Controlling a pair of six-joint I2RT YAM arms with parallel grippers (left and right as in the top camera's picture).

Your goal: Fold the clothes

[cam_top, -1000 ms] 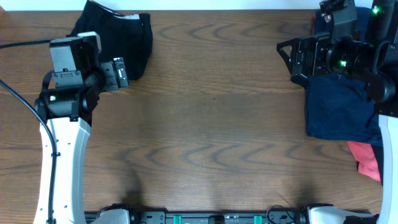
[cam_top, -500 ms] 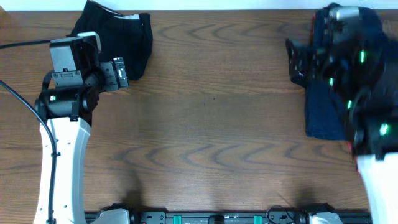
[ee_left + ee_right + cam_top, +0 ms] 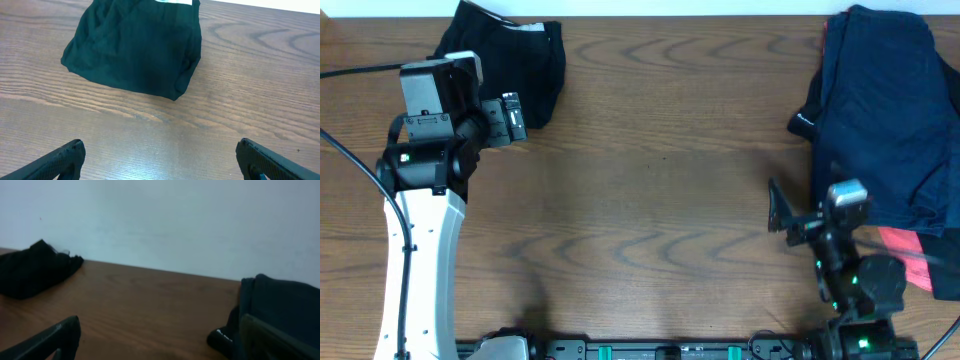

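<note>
The black shorts (image 3: 535,60) lie bunched in a compact heap at the table's far left, a small white label (image 3: 530,28) showing at the far edge. They also show in the left wrist view (image 3: 135,50) and far off in the right wrist view (image 3: 30,270). My left gripper (image 3: 515,118) is open and empty just in front of the heap, not touching it; its fingers frame bare wood in the left wrist view (image 3: 160,150). My right gripper (image 3: 780,218) is open and empty near the front right, well above the table (image 3: 160,330).
A pile of navy-blue garments (image 3: 880,110) lies at the far right, close to my right gripper's right finger (image 3: 280,305). A coral-pink garment (image 3: 910,255) sticks out under its front edge. The wooden table (image 3: 660,200) ends at a white wall behind.
My right arm has pulled back from above the navy pile at the far right to the front right, uncovering the pile. The left arm and the shorts have not moved.
</note>
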